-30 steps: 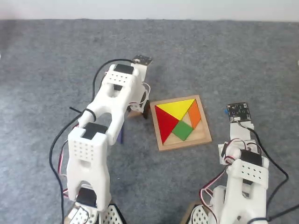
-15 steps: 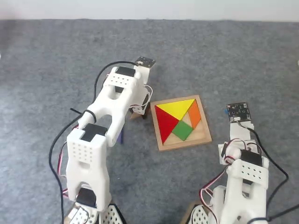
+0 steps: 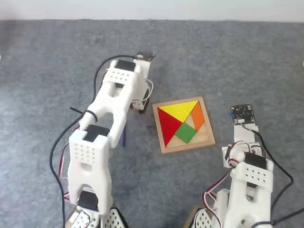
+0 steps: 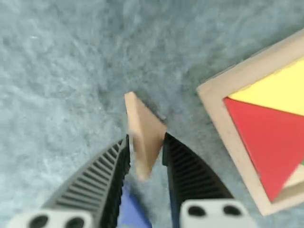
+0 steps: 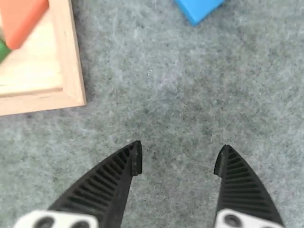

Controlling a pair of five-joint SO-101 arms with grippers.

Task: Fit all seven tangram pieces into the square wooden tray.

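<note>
From above, the square wooden tray [image 3: 188, 147] sits mid-table with its near side bare. At the left wrist, the left gripper [image 4: 146, 139] pinches a tan piece [image 4: 142, 118] edge-on beside the tray's corner, probably to clear the rim. At the right wrist, the right gripper [image 5: 180, 145] hangs spread wide, with a blue piece [image 5: 197, 8] ahead.

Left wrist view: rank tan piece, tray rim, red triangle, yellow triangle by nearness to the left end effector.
1. Tan piece, held in the left end effector.
2. Tray rim, corner just beyond.
3. Red triangle, inside that rim.
4. Yellow triangle, farther along inside that rim.
</note>
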